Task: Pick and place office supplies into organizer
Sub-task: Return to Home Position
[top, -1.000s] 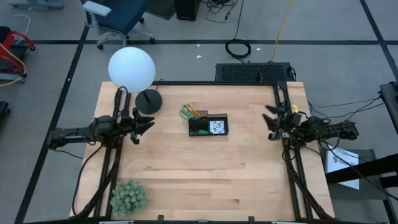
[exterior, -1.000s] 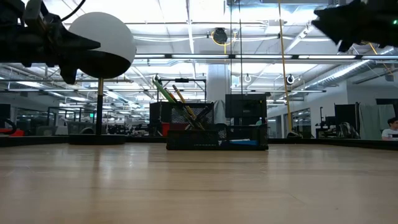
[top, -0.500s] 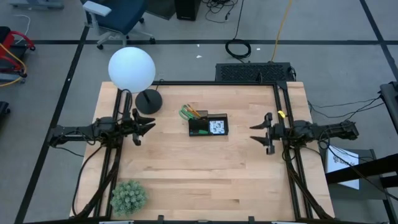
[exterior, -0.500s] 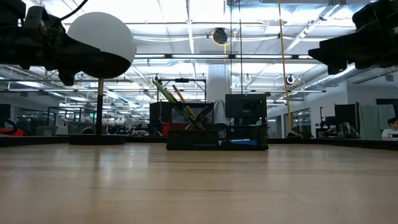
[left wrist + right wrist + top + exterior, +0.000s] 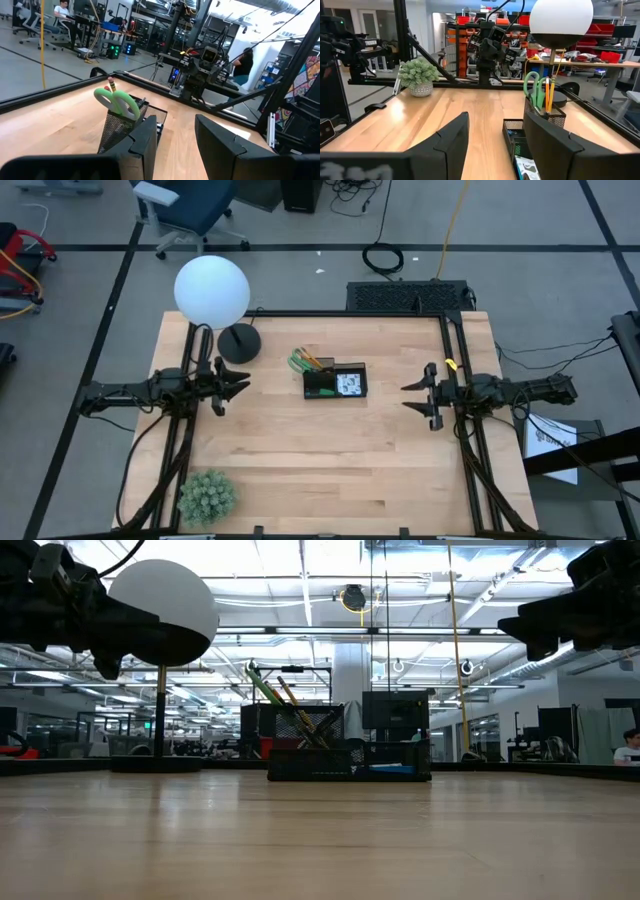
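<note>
The high camera looks down at a slant on the whole tabletop (image 5: 330,460). The low one sits at tabletop height, facing level across it into the room. Each wrist camera looks inward from a side edge past its own fingers (image 5: 225,145). All four share the organizer (image 5: 350,367).

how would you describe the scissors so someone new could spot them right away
Start at the white globe lamp on the wooden table, then go to the black organizer near the table's middle. The scissors stand handles-up in its mesh cup at the end nearer the lamp. Their looped green handles set them apart from the thin orange pencils beside them.
</note>
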Action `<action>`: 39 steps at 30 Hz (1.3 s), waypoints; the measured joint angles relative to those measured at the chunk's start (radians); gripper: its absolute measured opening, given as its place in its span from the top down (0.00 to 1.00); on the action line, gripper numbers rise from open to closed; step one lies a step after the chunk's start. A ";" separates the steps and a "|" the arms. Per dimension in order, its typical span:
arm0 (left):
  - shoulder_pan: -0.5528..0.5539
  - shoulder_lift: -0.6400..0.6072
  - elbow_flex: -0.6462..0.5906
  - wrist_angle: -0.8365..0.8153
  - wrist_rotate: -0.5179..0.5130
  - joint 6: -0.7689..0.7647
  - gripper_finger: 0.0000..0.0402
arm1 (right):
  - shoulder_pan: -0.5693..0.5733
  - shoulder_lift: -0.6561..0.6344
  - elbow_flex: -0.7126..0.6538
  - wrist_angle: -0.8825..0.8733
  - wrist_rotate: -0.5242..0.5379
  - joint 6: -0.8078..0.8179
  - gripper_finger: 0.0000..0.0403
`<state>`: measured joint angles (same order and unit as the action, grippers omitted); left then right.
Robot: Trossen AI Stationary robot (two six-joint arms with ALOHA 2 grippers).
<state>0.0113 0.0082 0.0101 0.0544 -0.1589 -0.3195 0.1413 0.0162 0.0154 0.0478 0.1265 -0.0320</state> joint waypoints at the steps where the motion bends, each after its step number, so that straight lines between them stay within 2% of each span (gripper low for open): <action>1: 0.000 0.000 0.000 0.000 0.000 0.000 0.68 | 0.000 0.000 0.000 0.005 0.000 0.004 0.55; 39: 0.000 0.000 0.000 0.008 0.000 0.002 0.68 | 0.000 0.000 0.000 0.045 0.003 -0.006 0.55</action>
<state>0.0113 0.0082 0.0101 0.0623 -0.1585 -0.3180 0.1413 0.0162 0.0154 0.0929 0.1295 -0.0382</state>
